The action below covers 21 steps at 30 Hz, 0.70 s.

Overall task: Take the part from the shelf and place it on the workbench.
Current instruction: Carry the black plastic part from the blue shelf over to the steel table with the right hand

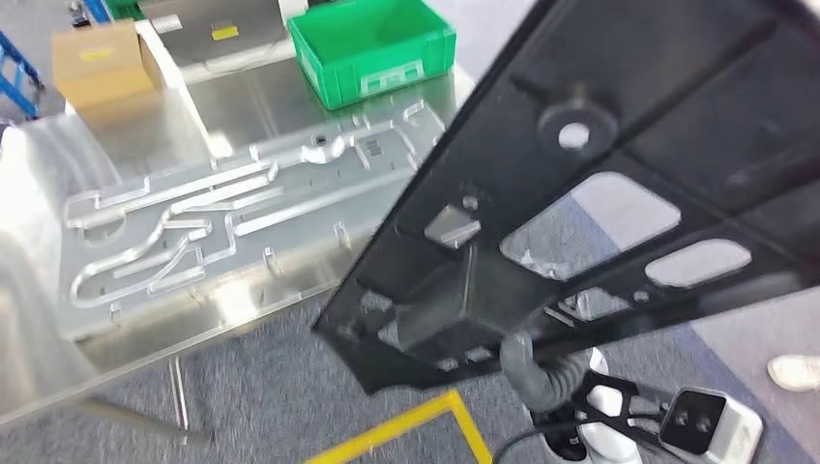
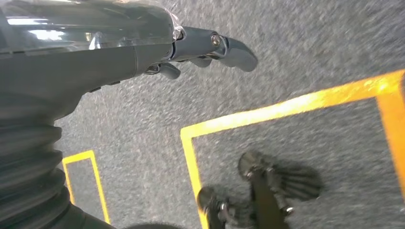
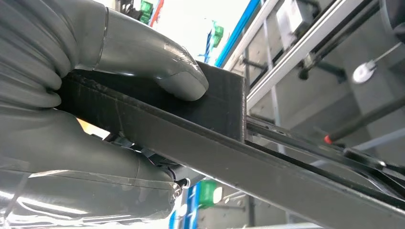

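Note:
The part (image 1: 619,193) is a large black flat panel with several cut-out windows and a round hole. It hangs tilted in the air to the right of the workbench (image 1: 242,97), its lower corner over the floor. My right hand (image 1: 538,373) grips its near edge from below. In the right wrist view the thumb (image 3: 176,76) presses on the panel's black rim (image 3: 229,143), with the fingers wrapped beneath. My left hand (image 2: 191,47) hangs over the grey floor, its fingers apart and holding nothing.
A clear acrylic fixture (image 1: 193,222) with raised guides covers the steel workbench. A green bin (image 1: 372,48) and a cardboard box (image 1: 97,63) stand at the bench's far side. Yellow tape (image 1: 406,425) marks the floor. A person's shoe (image 1: 795,371) is at the right.

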Each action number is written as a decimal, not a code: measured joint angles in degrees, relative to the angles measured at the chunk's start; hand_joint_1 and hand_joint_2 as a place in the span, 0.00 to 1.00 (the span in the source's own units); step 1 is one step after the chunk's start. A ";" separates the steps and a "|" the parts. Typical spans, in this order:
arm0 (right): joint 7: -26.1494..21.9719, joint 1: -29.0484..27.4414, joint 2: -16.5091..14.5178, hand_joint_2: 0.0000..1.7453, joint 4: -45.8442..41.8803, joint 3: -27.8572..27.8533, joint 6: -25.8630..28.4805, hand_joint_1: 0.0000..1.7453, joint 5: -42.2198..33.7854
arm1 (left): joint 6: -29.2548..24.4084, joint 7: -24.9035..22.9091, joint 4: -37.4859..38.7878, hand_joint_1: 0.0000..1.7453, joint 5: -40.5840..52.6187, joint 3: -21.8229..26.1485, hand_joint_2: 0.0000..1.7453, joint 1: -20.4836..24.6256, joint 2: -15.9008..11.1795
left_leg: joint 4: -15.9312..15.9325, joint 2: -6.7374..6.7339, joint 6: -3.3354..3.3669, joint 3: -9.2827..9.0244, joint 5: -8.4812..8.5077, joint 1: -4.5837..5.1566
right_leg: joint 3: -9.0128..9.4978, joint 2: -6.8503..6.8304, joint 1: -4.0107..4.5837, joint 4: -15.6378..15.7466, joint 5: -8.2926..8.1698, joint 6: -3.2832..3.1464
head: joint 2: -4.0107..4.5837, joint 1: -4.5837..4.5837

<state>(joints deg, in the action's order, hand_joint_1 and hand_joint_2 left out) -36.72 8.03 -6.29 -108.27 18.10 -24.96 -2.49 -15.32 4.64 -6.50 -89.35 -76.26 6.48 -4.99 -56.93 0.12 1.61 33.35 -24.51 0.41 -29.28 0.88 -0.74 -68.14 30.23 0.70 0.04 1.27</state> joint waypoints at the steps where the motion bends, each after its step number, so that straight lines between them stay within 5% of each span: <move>1: -0.03 -0.02 0.03 1.00 0.02 0.01 0.00 1.00 0.01 | 0.00 0.01 0.01 0.00 0.00 0.00 1.00 -0.02 -0.01 | 0.34 0.00 0.11 -1.13 -0.70 -0.16 | -2.93 -0.13 -0.08 -3.52 0.37 0.21 | 0.01 -0.06; 4: -0.07 -0.21 0.12 1.00 0.07 0.01 0.01 1.00 0.02 | 0.00 -0.02 0.01 0.00 0.00 0.00 1.00 -0.18 0.02 | 0.57 0.20 -0.14 -4.52 -3.20 -0.67 | -10.32 -0.27 -0.42 -7.28 6.53 0.91 | 0.01 -0.07; 5: -0.08 -0.23 0.15 1.00 0.09 0.00 0.02 1.00 0.02 | 0.01 -0.03 0.01 0.00 0.00 0.00 1.00 -0.23 0.05 | 0.57 0.30 -0.36 -5.79 -4.18 -0.88 | -11.69 -0.35 -0.55 -6.13 7.88 1.13 | 0.01 -0.08; 6: -0.08 -0.23 0.17 1.00 0.11 0.00 0.02 1.00 0.02 | 0.03 -0.03 0.01 0.00 0.00 0.00 1.00 -0.26 0.09 | 0.56 0.38 -0.65 -7.15 -5.21 -1.11 | -12.46 -0.49 -0.68 -3.88 7.44 1.32 | 0.01 -0.08; 7: -0.08 -0.25 0.19 1.00 0.15 0.01 0.01 1.00 0.03 | 0.04 -0.03 0.01 0.00 0.00 0.00 1.00 -0.27 0.13 | 0.57 0.41 -0.98 -8.30 -6.23 -1.28 | -12.75 -0.73 -0.82 -0.81 4.43 1.38 | 0.01 -0.11; 9: -0.09 -0.28 0.22 1.00 0.31 0.02 0.02 1.00 0.06 | 0.05 -0.04 0.02 0.00 0.00 0.00 1.00 -0.23 0.18 | 0.14 0.42 -1.77 -10.31 -8.35 -1.23 | -12.91 -1.47 -0.88 5.08 -5.21 1.10 | 0.01 -0.25; 10: -0.11 -0.34 0.23 1.00 0.39 0.02 0.03 1.00 0.08 | 0.04 -0.08 0.02 0.00 0.00 0.01 1.00 -0.20 0.18 | 0.19 0.36 -2.25 -11.05 -9.26 -1.09 | -12.94 -1.66 -0.82 6.46 -8.77 0.68 | 0.01 -0.30; 11: -0.14 -0.34 0.25 1.00 0.44 0.02 0.05 1.00 0.09 | 0.04 -0.11 0.03 0.00 0.00 0.01 1.00 -0.16 0.17 | -0.26 0.30 -2.73 -11.45 -9.57 -0.98 | -12.95 -1.67 -0.78 6.94 -10.35 0.19 | 0.01 -0.34; 13: -0.31 -0.27 0.25 1.00 0.44 0.04 0.09 1.00 0.12 | 0.07 -0.16 0.02 0.00 0.00 0.02 1.00 -0.05 0.19 | -2.84 0.14 -3.52 -10.45 -8.49 -1.09 | -12.48 -1.26 -0.80 6.74 -9.87 -0.87 | 0.01 -0.28; 15: -0.54 -0.20 0.24 1.00 0.42 0.06 0.12 1.00 0.13 | 0.09 -0.10 0.01 0.00 0.00 0.02 1.00 0.10 0.22 | -8.73 0.10 -3.92 -7.05 -7.95 -1.29 | -11.74 -1.03 -0.78 7.10 -9.20 -1.72 | 0.01 -0.24; 18: -0.66 -0.33 0.24 1.00 0.45 0.06 0.32 1.00 0.21 | 0.15 -0.02 0.01 0.00 0.00 0.02 1.00 0.12 0.25 | -16.12 0.10 -3.96 -1.20 -13.73 -1.32 | -10.44 -0.75 -0.35 7.24 -7.93 -2.47 | 0.01 -0.23; 20: -0.69 -0.39 0.24 1.00 0.49 0.06 0.52 1.00 0.38 | 0.23 0.04 0.01 0.00 0.00 0.02 1.00 0.03 0.25 | -15.87 0.10 -3.62 0.63 -14.90 -1.23 | -9.54 -0.54 0.09 7.25 -7.18 -2.70 | 0.01 -0.24; 21: -0.70 -0.41 0.24 1.00 0.50 0.06 0.59 1.00 0.47 | 0.25 0.08 0.01 0.00 0.00 0.02 1.00 0.00 0.25 | -13.51 0.09 -3.22 0.50 -12.96 -1.09 | -9.09 -0.47 0.34 7.25 -6.88 -2.78 | 0.01 -0.24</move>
<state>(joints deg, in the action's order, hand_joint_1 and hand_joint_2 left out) -37.42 7.61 -6.05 -107.77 18.16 -24.37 -2.02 -15.08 4.72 -6.49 -89.35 -76.24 6.49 -4.74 -70.44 0.21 -1.61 33.84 -37.46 -0.69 -38.37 0.41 -0.39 -60.90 23.35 -2.08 0.04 1.03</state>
